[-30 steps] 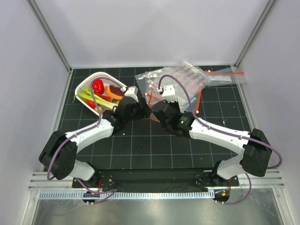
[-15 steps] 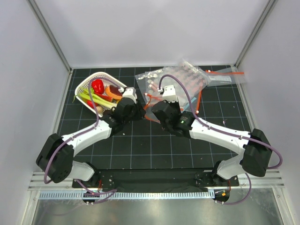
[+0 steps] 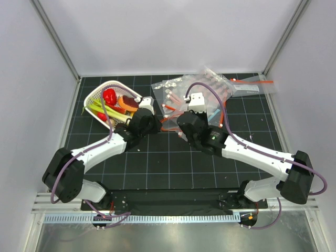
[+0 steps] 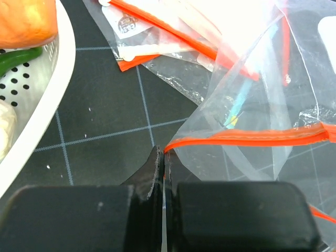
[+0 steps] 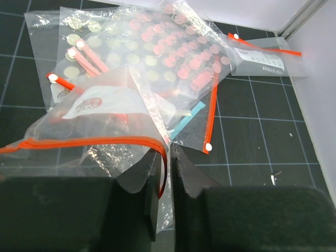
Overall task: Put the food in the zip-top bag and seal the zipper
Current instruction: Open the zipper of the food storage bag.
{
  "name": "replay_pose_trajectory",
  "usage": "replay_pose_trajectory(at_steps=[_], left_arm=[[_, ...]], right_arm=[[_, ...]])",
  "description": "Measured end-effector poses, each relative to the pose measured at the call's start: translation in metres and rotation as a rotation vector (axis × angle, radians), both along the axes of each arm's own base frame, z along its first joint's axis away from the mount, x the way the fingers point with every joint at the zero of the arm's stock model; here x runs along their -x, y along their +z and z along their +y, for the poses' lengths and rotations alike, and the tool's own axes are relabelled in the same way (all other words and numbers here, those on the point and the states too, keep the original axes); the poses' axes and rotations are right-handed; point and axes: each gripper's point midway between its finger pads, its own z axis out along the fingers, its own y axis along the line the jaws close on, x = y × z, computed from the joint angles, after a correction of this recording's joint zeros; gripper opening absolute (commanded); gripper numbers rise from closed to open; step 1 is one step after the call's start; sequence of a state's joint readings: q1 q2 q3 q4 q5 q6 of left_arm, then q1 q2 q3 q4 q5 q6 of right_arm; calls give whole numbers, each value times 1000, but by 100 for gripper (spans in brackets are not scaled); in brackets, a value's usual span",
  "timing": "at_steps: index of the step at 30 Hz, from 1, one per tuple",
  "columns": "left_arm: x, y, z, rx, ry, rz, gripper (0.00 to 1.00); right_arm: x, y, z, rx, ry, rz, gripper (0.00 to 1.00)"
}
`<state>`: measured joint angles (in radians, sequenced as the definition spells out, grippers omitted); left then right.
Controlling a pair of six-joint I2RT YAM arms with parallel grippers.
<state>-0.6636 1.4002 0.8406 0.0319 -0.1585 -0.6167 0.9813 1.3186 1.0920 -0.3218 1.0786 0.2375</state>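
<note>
Now, mat (image 3: 157, 163): black and matte, ruled with a thin pale grid.
basket (image 4: 60, 89): white plastic with a rounded rim and a wall punched with small round holes. It sits at the far left of the mat.
food (image 3: 109, 96): glossy toy pieces heaped in the basket, among them a red one, an orange one and a long green stalk.
zip-top bag (image 5: 100, 123): clear, creased, shiny film. It lies between the two arms, just right of the basket, in front of other bags (image 5: 173, 47) printed with red and pale dots.
zipper (image 4: 247, 138): a thin, ribbed orange-red strip along the bag's mouth, running from one claw to the other.
left gripper (image 4: 163, 156): fingers pressed together, nipping the strip's left end.
right gripper (image 5: 168, 157): fingers nearly together, pinching film and strip at the right end.
</note>
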Motion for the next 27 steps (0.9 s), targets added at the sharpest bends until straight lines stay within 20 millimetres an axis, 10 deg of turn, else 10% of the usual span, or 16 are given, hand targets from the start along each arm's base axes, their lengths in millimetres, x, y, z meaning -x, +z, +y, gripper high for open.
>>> replay_pose_trajectory(at_steps=[10, 16, 23, 27], left_arm=[[0, -5, 0, -9, 0, 14, 0], [0, -6, 0, -8, 0, 16, 1], [3, -2, 3, -26, -13, 8, 64], [11, 26, 17, -13, 16, -48, 79]], right_arm=[[-9, -25, 13, 73, 6, 54, 29], [-11, -44, 21, 111, 16, 99, 2], [-11, -44, 25, 87, 33, 110, 1], [-11, -43, 24, 86, 32, 110, 1]])
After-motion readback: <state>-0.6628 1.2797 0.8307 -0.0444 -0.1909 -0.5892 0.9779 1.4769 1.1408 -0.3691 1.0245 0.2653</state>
